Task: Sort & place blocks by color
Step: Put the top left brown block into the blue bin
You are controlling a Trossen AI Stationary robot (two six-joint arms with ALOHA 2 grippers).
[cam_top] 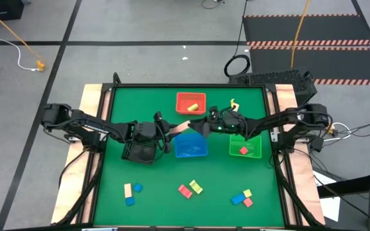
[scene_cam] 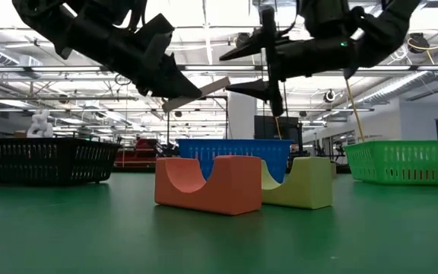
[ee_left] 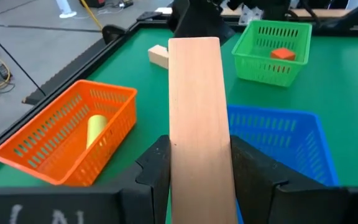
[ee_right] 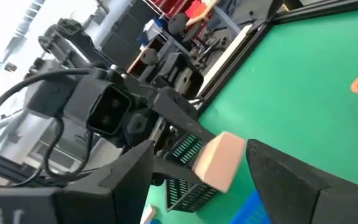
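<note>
My left gripper (cam_top: 167, 130) is shut on a long pale tan plank (ee_left: 194, 106), held in the air over the blue tray (cam_top: 190, 146). The plank's free end (ee_right: 219, 160) reaches between the open fingers of my right gripper (cam_top: 202, 124), which stand on either side of it with a gap showing. Small blocks lie in three groups by the near edge: tan and blue (cam_top: 131, 192), pink and yellow (cam_top: 190, 188), blue, yellow and red (cam_top: 243, 198). A yellow piece (ee_left: 96, 129) lies in the orange tray (cam_top: 191, 102), a red block (cam_top: 243, 151) in the green tray (cam_top: 245, 146). My left gripper pinches the tan plank near its near end (ee_left: 201, 180) between its two fingers (ee_left: 157, 165), which lie along its two long edges. The plank is lifted clear and sticks out forward past the fingertips, slanting slightly upward in the low view (scene_cam: 196, 91), toward my right gripper.
A black tray (cam_top: 140, 152) sits under my left arm. A small tan block (ee_left: 158, 56) lies on the mat near the far edge. In the low view a red arched block (scene_cam: 207, 185) and a yellow-green one (scene_cam: 299, 183) stand close to the camera.
</note>
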